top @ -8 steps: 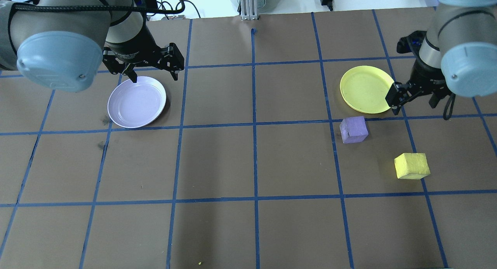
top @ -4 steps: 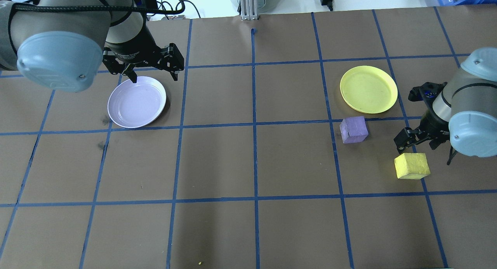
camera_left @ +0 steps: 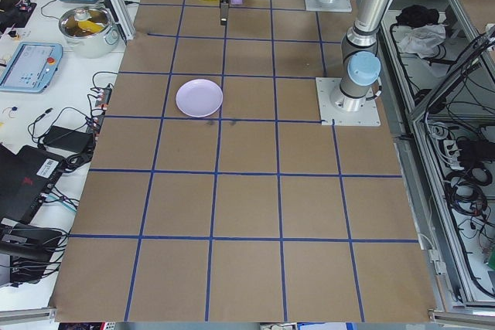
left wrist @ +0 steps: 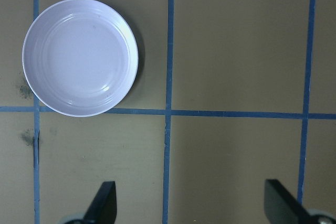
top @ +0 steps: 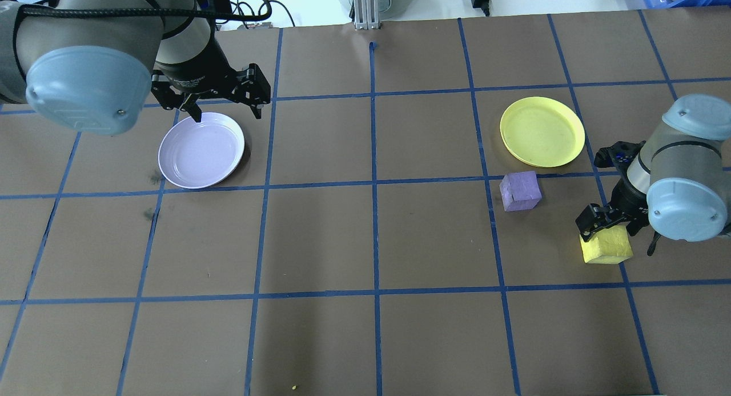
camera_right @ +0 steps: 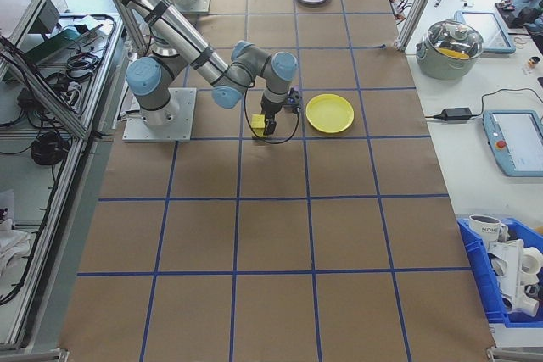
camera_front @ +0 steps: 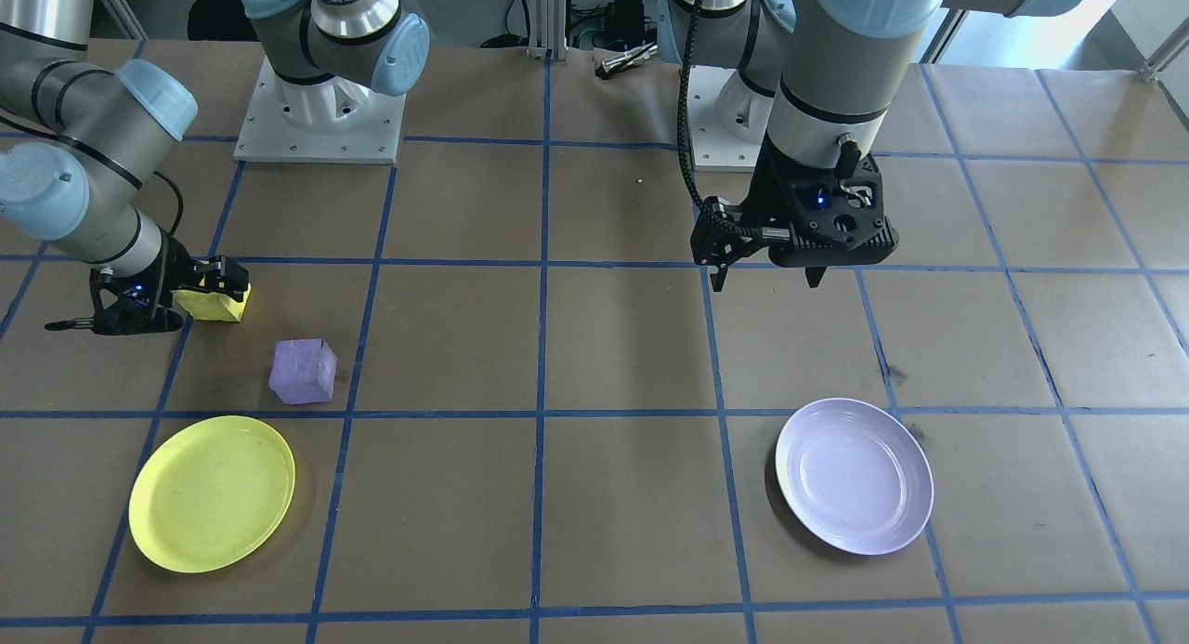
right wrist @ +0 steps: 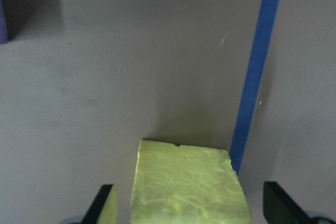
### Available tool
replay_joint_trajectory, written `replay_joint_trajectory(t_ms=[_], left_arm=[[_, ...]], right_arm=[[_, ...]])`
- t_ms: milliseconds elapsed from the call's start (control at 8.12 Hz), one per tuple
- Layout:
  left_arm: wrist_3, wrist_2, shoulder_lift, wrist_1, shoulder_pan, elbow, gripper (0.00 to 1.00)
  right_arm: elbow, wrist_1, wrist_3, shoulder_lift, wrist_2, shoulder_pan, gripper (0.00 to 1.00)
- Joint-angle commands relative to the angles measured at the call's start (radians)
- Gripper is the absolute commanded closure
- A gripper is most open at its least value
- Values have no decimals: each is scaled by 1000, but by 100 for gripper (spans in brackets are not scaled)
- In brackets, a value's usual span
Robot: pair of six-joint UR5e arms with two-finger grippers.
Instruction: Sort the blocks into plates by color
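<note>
**Right gripper lowered around the yellow block**

The right gripper point(top: 608, 223) is seen down at the table point(top: 365, 242), its fingers spread wide and set on either side of the yellow block point(top: 606, 246) (a gap shows between the right-hand finger and the block in the wrist view; nothing is gripped). The purple block point(top: 520, 191) lies close by, just beside the yellow plate point(top: 542, 131). The left gripper point(camera_front: 766, 270) is held above the table, fully spread and empty, near the lavender plate point(top: 201, 150), which lies well apart from both blocks.
</note>
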Motion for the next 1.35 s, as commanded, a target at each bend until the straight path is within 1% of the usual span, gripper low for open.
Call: replay_joint_trajectory(t_ms=[0,123,246,369,492,615,738,862,985,1108,1231], left_arm=[[-1,-1,-3,1,0,0,0],[0,1,0,0,0,0,0],[1,-1,0,0,0,0,0],[1,1,0,0,0,0,0],[1,-1,0,0,0,0,0],[1,1,0,0,0,0,0],[1,-1,0,0,0,0,0],[1,1,0,0,0,0,0],[1,1,0,0,3,0,0],[1,1,0,0,6,0,0],[1,-1,-3,0,6,0,0]], right_arm=[[6,-14,23,17,-28,-1,29],[6,-3,32,15,-26,-1,57],[3,24,48,14,-23,-1,64],[-6,67,55,3,-19,-1,69],[-53,70,59,-3,-19,1,70],[-181,177,63,-3,-8,12,69],[-362,307,92,33,19,48,67],[-541,355,108,136,32,106,66],[-677,386,129,238,34,152,66],[-763,388,144,321,35,194,66],[-779,374,163,374,38,231,66]])
